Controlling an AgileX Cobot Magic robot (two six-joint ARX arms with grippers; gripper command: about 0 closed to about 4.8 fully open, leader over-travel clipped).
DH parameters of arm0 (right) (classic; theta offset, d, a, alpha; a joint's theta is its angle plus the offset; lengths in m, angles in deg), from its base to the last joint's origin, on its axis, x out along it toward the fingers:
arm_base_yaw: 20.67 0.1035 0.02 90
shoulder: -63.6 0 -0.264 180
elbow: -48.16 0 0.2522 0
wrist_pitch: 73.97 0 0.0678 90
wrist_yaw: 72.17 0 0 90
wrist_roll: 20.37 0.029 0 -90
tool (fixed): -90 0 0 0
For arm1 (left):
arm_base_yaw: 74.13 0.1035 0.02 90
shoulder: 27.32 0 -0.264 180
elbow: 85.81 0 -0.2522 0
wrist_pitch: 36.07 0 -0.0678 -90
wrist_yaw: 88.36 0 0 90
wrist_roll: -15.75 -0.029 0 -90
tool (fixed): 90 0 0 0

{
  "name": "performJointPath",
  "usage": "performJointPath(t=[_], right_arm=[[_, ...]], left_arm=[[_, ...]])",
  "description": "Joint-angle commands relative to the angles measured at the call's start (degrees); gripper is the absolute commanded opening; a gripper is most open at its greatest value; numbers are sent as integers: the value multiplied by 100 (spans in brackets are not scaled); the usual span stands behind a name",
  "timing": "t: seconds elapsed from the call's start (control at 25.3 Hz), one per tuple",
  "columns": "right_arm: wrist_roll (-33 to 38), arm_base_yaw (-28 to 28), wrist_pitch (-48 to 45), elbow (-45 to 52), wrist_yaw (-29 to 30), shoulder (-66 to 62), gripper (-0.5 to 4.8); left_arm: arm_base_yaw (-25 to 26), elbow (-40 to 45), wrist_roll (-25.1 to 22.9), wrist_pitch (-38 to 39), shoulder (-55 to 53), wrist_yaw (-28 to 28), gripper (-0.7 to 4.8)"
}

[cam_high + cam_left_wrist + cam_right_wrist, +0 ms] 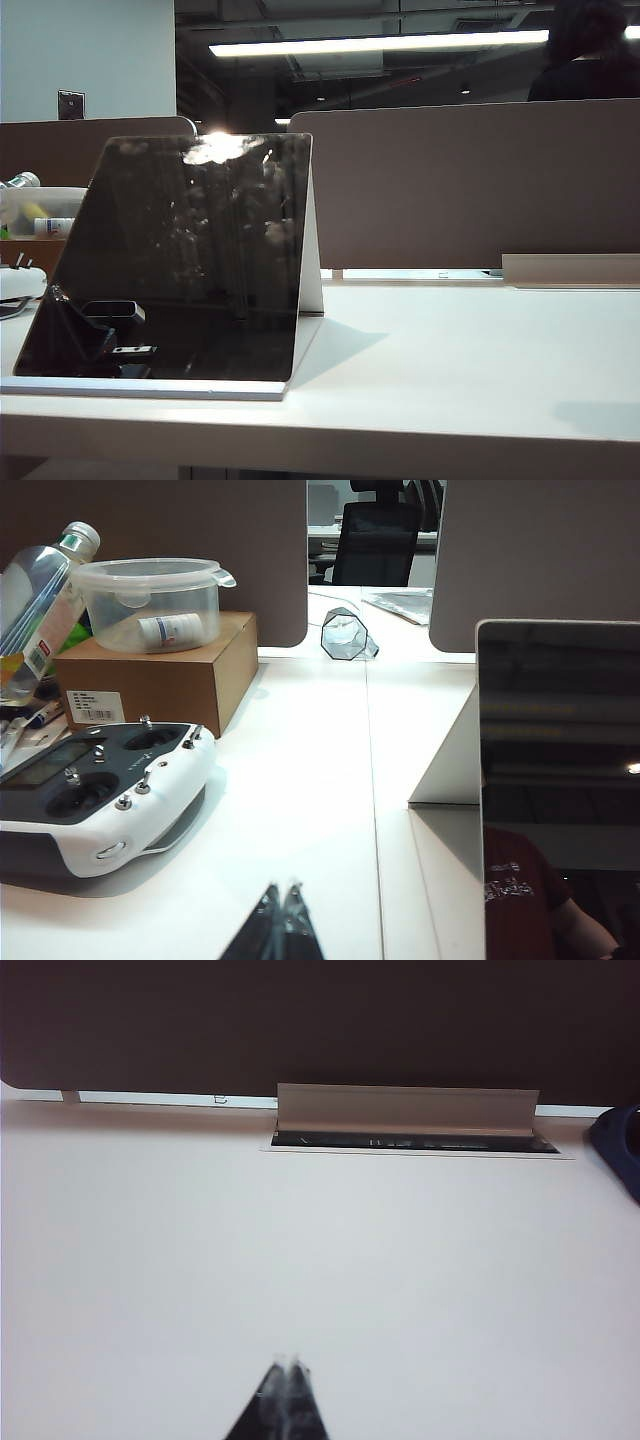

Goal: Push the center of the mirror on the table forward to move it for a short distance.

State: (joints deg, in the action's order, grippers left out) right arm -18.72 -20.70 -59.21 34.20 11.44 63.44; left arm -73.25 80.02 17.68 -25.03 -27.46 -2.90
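Observation:
The mirror [190,255], a dark smudged square panel with a thin white edge, leans back on its white folding stand [312,240] near the front left of the white table [470,360]. In the left wrist view the mirror [560,780] stands off to one side of my left gripper [283,890], which is shut and apart from it over bare table. My right gripper [287,1363] is shut too, above empty white tabletop, with no mirror in its view. Neither arm shows in the exterior view.
A white remote controller [95,790], a brown cardboard box [160,675] carrying a clear plastic tub [150,600], and a water bottle [40,590] sit beside the left gripper. Brown partitions [470,180] close off the table's back. A raised cable flap [405,1110] stands at the rear edge.

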Motion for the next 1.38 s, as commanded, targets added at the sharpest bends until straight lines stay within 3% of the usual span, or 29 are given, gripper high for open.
performJointPath(t=[0.04, 0.2, 0.32, 0.43, 0.59, 0.71, 0.87, 0.99, 1.11, 1.19, 1.3, 1.38], right_arm=[[2, 11, -79, 24, -9, -4, -5], [2, 111, -81, 24, -11, -4, -5], [2, 597, -81, 24, -11, -4, -5], [2, 1738, -81, 24, -11, -4, -5], [2, 3547, -79, 24, -11, -9, -5], [2, 4465, -79, 24, 15, -52, -5], [4, 5189, -79, 24, 42, -236, -5], [4, 5416, -79, 24, 55, -402, -5], [2, 5381, -79, 24, 55, -455, -5], [2, 5305, -81, 24, 52, -455, -5], [2, 5191, -79, 24, 52, -455, -5], [2, 5152, -81, 24, 50, -457, -5]], left_arm=[[-2, -4, 31, -81, -2, -87, -5], [-2, -4, 33, -83, -2, -87, -5], [-2, -4, 761, -114, -2, -538, -5], [-4, -4, 1827, -149, -2, -1648, -5], [-42, -7, 2490, -439, -2, -2940, -5], [-197, -35, 2728, -640, -2, -3217, -5], [-505, -271, 2745, -385, -37, -2933, -5], [-1082, -531, 2441, -254, -422, -2243, -5], [-1858, -761, 1895, -369, -1635, -1810, -5], [-2302, -920, 1711, -896, -2653, -1434, -5], [-2763, -1281, 1596, -1714, -4039, -400, -5], [-2844, -1641, 1488, -1792, -4826, -37, -5]])
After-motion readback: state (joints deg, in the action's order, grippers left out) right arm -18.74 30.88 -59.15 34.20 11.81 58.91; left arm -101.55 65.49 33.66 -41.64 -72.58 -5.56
